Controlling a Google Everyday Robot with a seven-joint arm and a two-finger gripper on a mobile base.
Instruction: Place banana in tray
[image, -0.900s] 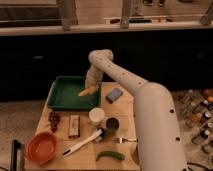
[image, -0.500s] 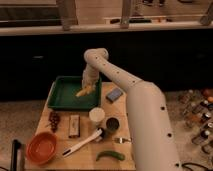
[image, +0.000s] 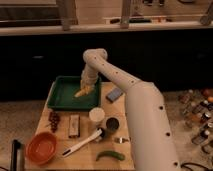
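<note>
The dark green tray (image: 65, 95) sits at the back left of the wooden table. The yellow banana (image: 83, 91) is over the tray's right part, at the tip of my arm. My gripper (image: 85, 86) is right above the banana, over the tray's right side. I cannot tell whether the banana rests on the tray floor or hangs just above it.
A blue sponge (image: 114, 94) lies right of the tray. In front are a white cup (image: 96, 116), a dark cup (image: 112, 124), a white-handled brush (image: 83, 143), a green pepper (image: 110, 155), an orange bowl (image: 41, 148), grapes (image: 54, 120) and a brown bar (image: 74, 125). Bottles (image: 197, 107) stand at the right.
My arm has moved slightly left, with the banana still over the tray's right part.
</note>
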